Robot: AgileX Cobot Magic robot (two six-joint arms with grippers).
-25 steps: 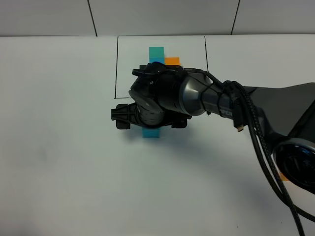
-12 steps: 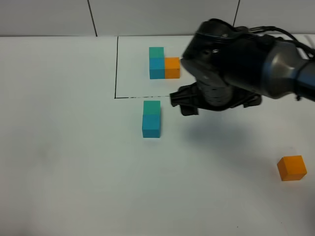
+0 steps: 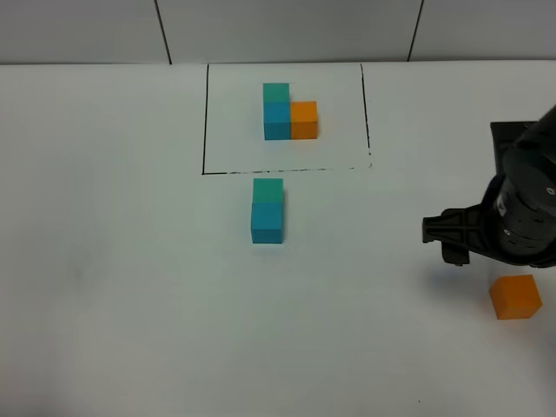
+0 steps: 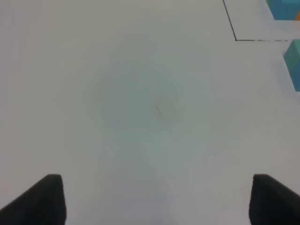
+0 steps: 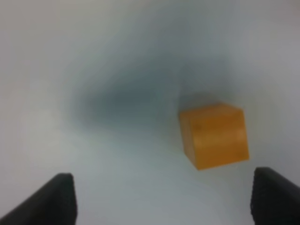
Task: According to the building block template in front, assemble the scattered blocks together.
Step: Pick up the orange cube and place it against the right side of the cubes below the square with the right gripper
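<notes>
Orange matte cube (image 3: 515, 297), sharp-edged, on smooth white tabletop (image 3: 130, 304)

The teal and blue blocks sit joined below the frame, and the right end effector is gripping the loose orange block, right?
Not gripping: the right wrist view shows the loose orange block lying free on the table, apart from the open right end effector.

White matte tabletop (image 3: 104, 304), grey panelled wall (image 3: 287, 30) with dark seams behind it

White matte tabletop (image 3: 104, 304) fills the fg, evenly lit; bg wall (image 3: 287, 30) shows pale grey panels w/ dark seams (image 3: 163, 30).
</notes>
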